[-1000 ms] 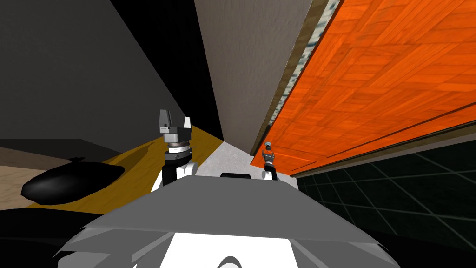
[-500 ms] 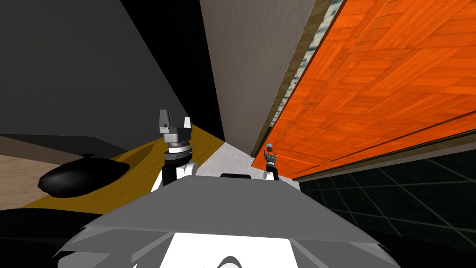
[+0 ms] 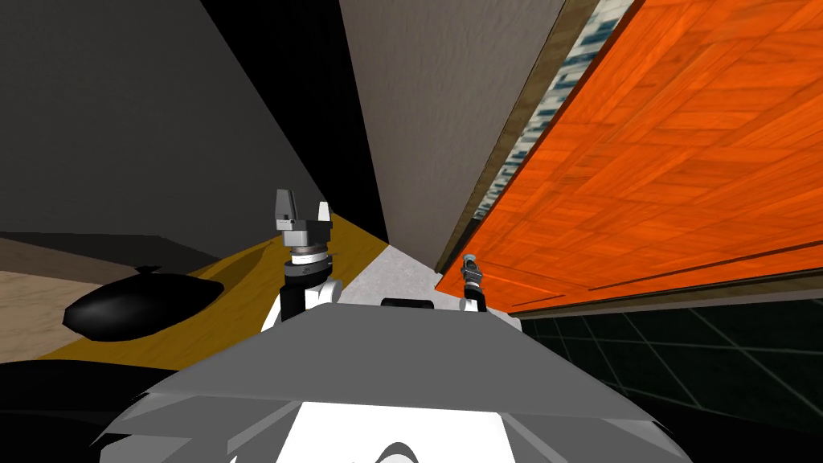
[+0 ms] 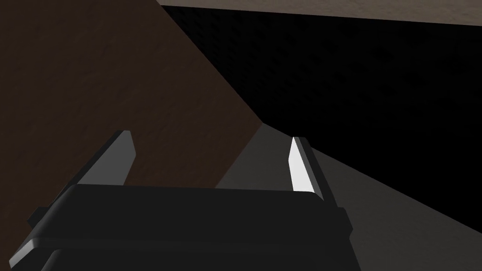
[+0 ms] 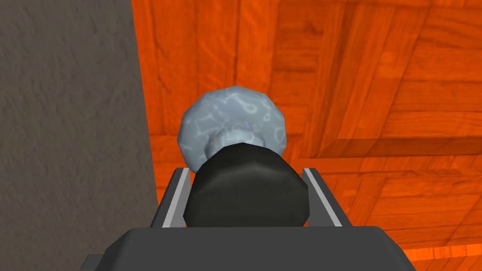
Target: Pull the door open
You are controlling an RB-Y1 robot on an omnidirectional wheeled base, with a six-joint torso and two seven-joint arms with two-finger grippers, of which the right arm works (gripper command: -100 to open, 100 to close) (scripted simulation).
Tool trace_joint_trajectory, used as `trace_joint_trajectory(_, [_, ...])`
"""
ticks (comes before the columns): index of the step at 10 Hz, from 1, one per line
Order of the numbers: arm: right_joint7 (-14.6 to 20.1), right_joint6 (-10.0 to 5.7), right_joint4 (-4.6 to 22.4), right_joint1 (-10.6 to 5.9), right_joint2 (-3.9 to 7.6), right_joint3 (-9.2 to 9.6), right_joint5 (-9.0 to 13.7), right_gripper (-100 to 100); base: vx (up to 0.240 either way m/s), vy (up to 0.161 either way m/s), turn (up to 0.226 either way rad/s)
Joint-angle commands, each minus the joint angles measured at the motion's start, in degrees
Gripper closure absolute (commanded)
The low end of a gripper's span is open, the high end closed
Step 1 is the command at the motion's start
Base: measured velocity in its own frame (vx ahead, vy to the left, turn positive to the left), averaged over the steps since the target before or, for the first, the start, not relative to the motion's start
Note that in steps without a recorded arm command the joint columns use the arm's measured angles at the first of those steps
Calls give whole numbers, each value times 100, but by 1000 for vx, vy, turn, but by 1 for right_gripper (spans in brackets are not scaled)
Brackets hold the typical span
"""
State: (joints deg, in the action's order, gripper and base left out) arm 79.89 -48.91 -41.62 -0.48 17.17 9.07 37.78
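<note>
The orange wood-panelled door (image 3: 667, 153) stands ajar on my right, a gap showing between its edge and the brown frame (image 3: 514, 133). My right gripper (image 3: 470, 270) reaches to the door's near edge. In the right wrist view my right gripper (image 5: 247, 176) is shut on the black door knob (image 5: 247, 190), its fingers (image 5: 176, 197) pressing the knob's sides. A blue-grey round plate (image 5: 233, 117) sits behind the knob against the door (image 5: 376, 75). My left gripper (image 3: 303, 211) is raised in front of my chest, open, holding nothing; the left wrist view shows the same gripper (image 4: 212, 143).
A grey wall (image 3: 434, 112) stands left of the door frame, with a black area (image 3: 321, 104) beyond it. A black rounded object (image 3: 141, 309) lies on the yellow floor (image 3: 249, 277) to my left. A dark tiled wall stands right of the door.
The door has swung further from its frame and the gap at its edge is wider. My right gripper, on the knob, has shifted slightly right and nearer. The left arm is unmoved.
</note>
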Motion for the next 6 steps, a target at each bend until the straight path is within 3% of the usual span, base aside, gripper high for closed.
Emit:
trace_joint_trajectory(1, [2, 12, 1, 6, -35, 29, -9, 100, -30, -1, 24])
trace_joint_trajectory(4, [2, 12, 1, 6, -35, 29, -9, 100, -11, 2, -1])
trace_joint_trajectory(6, [254, -48, -17, 98, 149, 196, -60, 100, -164, -48, 158])
